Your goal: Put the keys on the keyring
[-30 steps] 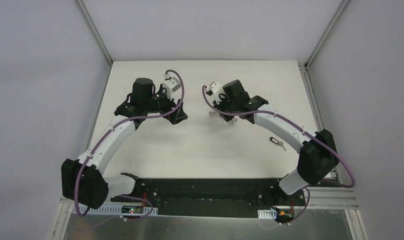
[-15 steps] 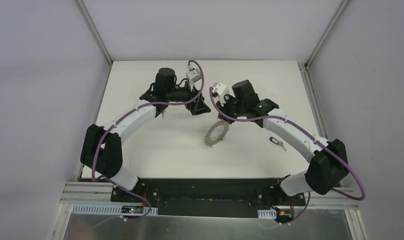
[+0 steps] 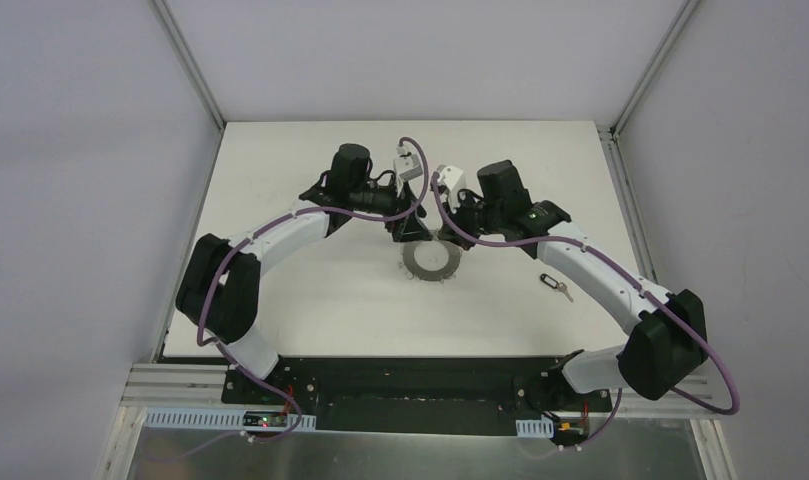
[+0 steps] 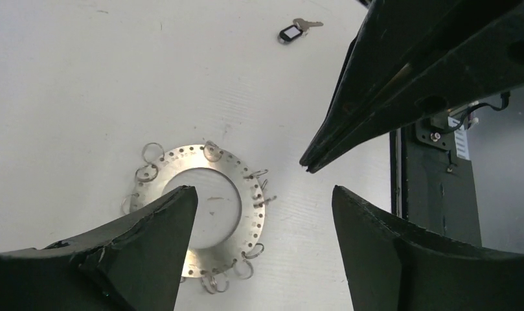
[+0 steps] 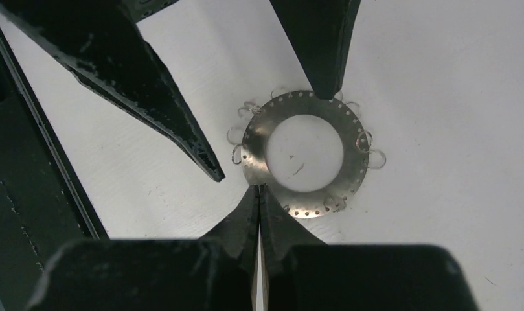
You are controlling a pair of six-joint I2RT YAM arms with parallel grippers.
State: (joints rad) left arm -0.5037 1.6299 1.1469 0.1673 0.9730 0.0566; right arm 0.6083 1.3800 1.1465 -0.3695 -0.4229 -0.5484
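Grey metal keyring (image 5: 254, 149), flat holed disc edged with wire loops (image 5: 364, 140), lying on white worktop (image 3: 310, 290), left end effector (image 4: 264, 192) splayed over it, right end effector (image 5: 258, 189) clenched at its rim, black-tagged key (image 4: 289, 33) well apart.

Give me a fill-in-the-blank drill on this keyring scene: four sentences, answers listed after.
1. The flat grey metal keyring with small wire loops lies ___ on the white table.
2. The left gripper, poised over the ring, is ___.
3. The right gripper, its tips beside the ring's edge, is ___.
4. The small silver-bladed key, lying alone on the table, has a ___ plastic tag.

Missing words: flat; open; shut; black.
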